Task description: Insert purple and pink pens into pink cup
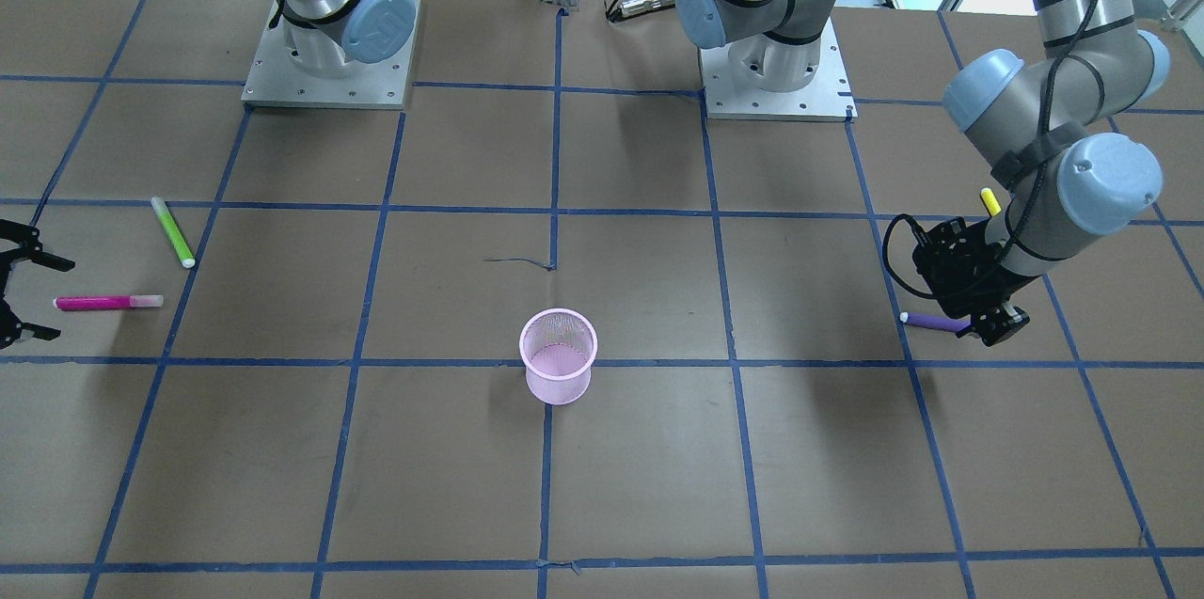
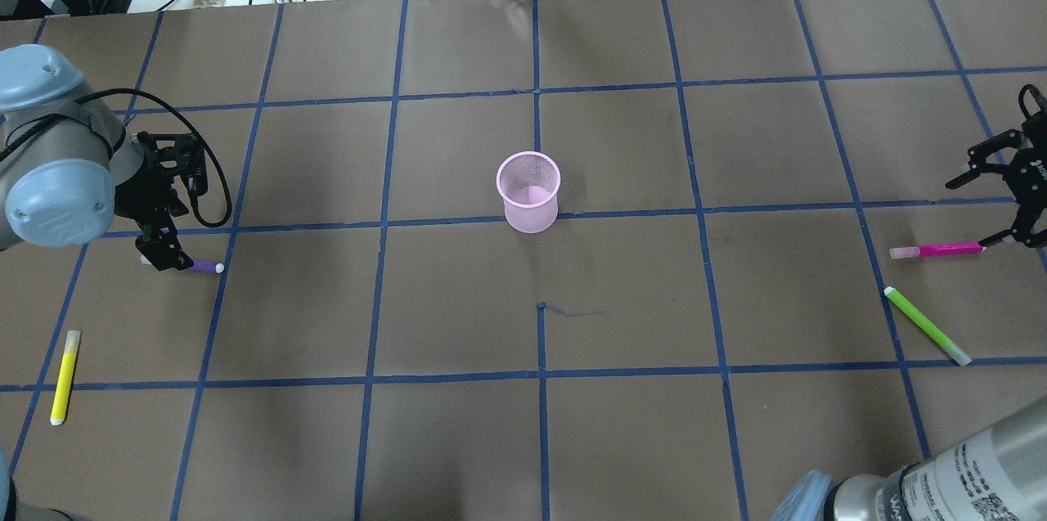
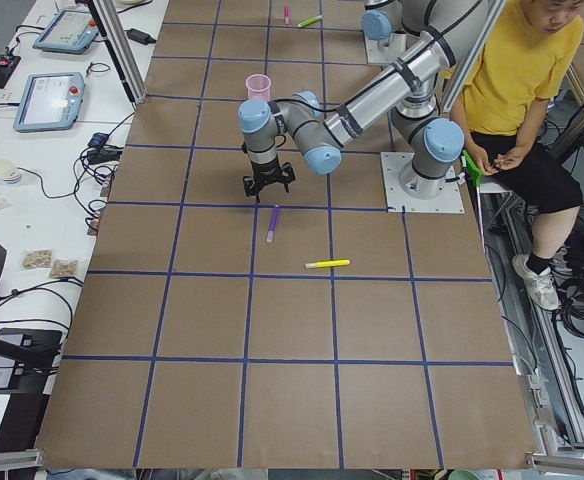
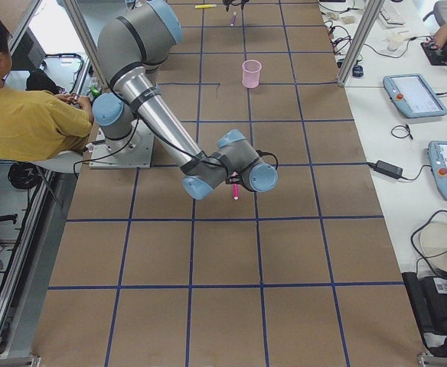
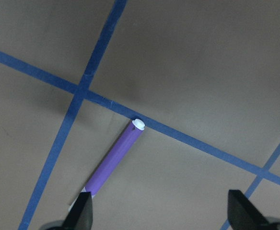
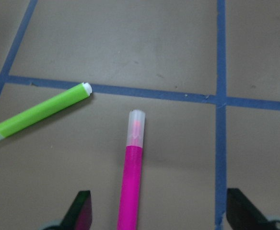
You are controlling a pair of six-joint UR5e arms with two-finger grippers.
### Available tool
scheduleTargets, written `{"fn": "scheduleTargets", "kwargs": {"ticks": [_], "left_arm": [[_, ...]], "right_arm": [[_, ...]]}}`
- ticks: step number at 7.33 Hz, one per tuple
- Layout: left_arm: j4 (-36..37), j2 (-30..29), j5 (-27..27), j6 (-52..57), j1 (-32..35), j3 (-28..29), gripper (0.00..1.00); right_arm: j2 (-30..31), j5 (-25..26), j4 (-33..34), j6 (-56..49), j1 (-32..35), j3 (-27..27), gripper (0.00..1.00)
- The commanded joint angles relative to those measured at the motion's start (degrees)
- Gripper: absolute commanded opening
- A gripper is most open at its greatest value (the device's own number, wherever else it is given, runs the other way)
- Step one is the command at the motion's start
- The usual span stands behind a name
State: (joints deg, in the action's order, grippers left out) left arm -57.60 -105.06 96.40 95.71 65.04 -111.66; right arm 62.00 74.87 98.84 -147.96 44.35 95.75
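Observation:
The pink mesh cup [image 2: 528, 191] stands upright at the table's middle, also in the front view [image 1: 559, 356]. The purple pen [image 2: 204, 267] lies flat on the robot's left side. My left gripper [image 2: 164, 255] is open, low over the pen's rear end. In the left wrist view the purple pen [image 5: 115, 160] lies close to one finger, off centre. The pink pen [image 2: 941, 250] lies flat on the right side. My right gripper [image 2: 977, 210] is open at its coloured end. In the right wrist view the pink pen [image 6: 133, 182] lies between the open jaws.
A green pen [image 2: 927, 325] lies just beside the pink pen, toward the robot. A yellow pen [image 2: 65, 377] lies near the left arm, toward the robot. Blue tape lines grid the brown table. A person in yellow [image 3: 527, 70] sits behind the robot's bases.

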Motion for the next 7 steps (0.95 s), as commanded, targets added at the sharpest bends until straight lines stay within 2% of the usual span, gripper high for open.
{"fn": "scheduleTargets", "kwargs": {"ticks": [1, 3, 4, 5, 6, 7], "left_arm": [[3.70, -0.59, -0.16, 3.07, -0.18, -3.98, 1.00], [7.49, -0.94, 3.25, 4.48, 0.08, -5.58, 1.00], [9.42, -1.55, 3.97, 5.71, 0.00, -5.67, 1.00], [11.44, -2.69, 3.97, 7.02, 0.00, -5.76, 1.00], [12.24, -3.31, 4.06, 8.86, 0.00, -5.85, 1.00], [13.64, -3.31, 3.97, 10.88, 0.08, -6.80, 1.00]], "right_arm": [[-1.18, 0.72, 4.69, -5.57, -2.58, 5.56, 1.00], [-1.27, 0.54, 8.11, -5.59, -2.95, 7.60, 1.00], [-0.92, 0.46, 8.47, -5.68, -2.95, 7.34, 0.70], [-0.92, 0.63, 10.12, -5.50, -2.95, 7.52, 0.60], [-0.92, 0.46, 10.40, -5.50, -2.95, 7.17, 0.55], [-0.92, 0.54, 10.49, -5.59, -2.95, 7.34, 0.55]]}}
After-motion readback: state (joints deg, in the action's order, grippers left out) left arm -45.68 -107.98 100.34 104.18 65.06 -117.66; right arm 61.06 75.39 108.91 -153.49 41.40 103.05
